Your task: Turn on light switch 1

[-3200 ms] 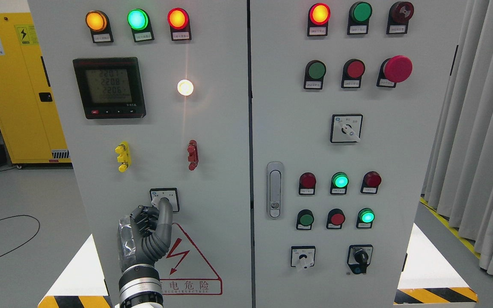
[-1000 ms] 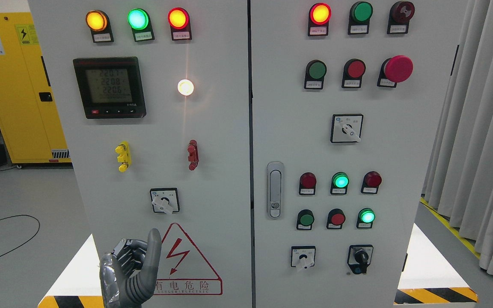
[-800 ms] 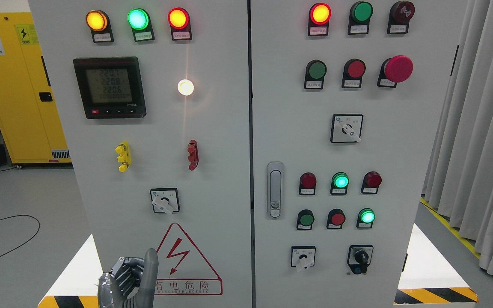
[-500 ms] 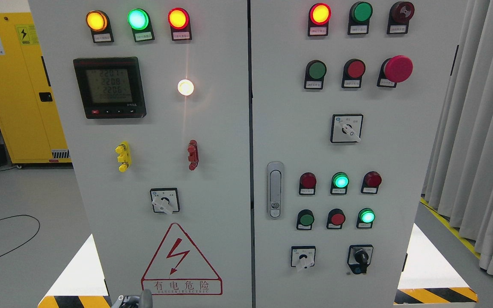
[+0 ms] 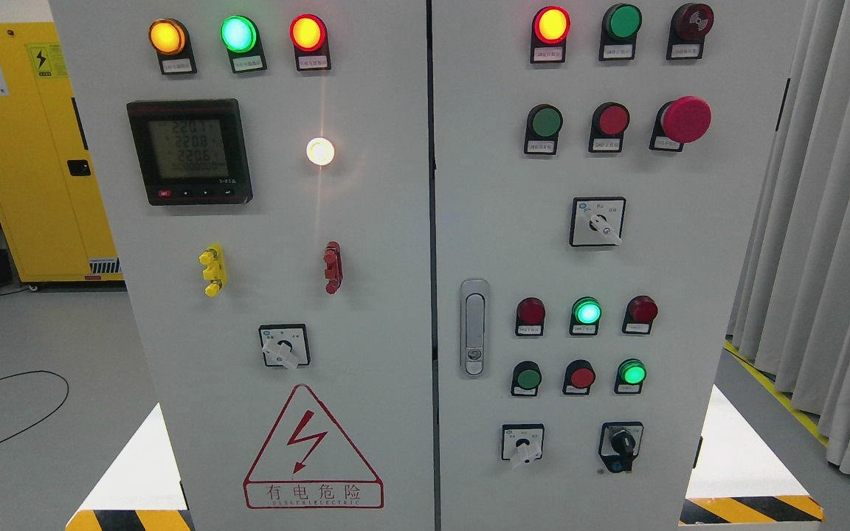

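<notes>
Grey floor and a yellow cabinet (image 5: 34,147) fill the far left, beside the pale control panel (image 5: 381,243). On its left door a lit white lamp (image 5: 319,151) glows beside the meter (image 5: 189,151), and lower down sits light switch 1 (image 5: 284,346), its white knob pointing down-right above the red warning triangle (image 5: 313,450). Neither robot hand shows, so their fingers cannot be judged; grey curtains (image 5: 823,221) hang at the right.

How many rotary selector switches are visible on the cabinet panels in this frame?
4. One on the left door above the warning triangle; three on the right door: mid-height, bottom left, and a black one bottom right. None appears hidden.
</notes>
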Controlling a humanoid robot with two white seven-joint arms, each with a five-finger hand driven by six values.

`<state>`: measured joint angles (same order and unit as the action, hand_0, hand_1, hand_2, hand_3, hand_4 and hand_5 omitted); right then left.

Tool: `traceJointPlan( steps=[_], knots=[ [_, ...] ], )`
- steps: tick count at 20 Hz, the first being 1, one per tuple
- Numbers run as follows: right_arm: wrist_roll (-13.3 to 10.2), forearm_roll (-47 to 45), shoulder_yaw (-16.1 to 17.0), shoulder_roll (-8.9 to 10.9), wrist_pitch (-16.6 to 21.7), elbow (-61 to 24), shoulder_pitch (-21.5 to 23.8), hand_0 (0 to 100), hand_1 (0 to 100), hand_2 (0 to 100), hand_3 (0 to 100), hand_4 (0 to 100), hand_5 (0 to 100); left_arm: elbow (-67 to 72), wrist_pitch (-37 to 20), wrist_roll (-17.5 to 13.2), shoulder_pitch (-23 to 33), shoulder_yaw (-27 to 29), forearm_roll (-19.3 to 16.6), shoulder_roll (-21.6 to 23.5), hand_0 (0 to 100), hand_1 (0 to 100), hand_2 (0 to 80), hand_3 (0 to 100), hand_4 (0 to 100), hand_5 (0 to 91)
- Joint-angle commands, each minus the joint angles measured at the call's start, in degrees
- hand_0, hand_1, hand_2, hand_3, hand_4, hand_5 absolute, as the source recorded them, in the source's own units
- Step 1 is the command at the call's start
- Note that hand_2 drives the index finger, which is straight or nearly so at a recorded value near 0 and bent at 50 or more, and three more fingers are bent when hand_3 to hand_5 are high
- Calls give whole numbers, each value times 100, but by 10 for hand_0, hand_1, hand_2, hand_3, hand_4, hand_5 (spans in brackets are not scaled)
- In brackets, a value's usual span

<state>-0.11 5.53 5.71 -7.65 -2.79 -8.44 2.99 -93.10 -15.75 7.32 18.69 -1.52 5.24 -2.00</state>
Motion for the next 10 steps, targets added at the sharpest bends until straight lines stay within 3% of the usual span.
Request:
traceJointPlan(
  steps=[1,4,7,8,10],
  knots=[
    [3,1,0,0,-2,0,0,0,500,40,0,0,0,3049,-69,-135,363,117,153,376,170,289,382,705,647,342],
    [3,1,0,0,-2,0,0,0,500,40,0,0,0,4016,-130,-318,487,82,162,446,200,290,317,590,555,225],
    [3,-8,0,0,-2,0,0,0,500,40,0,0,0,5053,-113,-775,478,73,162,429,220,300,253,467,457,113],
    [3,1,0,0,-2,0,0,0,500,40,0,0,0,5404,-95,-994,443,64,171,394,220,300,253,467,457,113],
    [3,-8,0,0,-2,0,0,0,500,40,0,0,0,5907,-78,-1303,434,20,83,394,231,303,116,358,383,16]
  ],
)
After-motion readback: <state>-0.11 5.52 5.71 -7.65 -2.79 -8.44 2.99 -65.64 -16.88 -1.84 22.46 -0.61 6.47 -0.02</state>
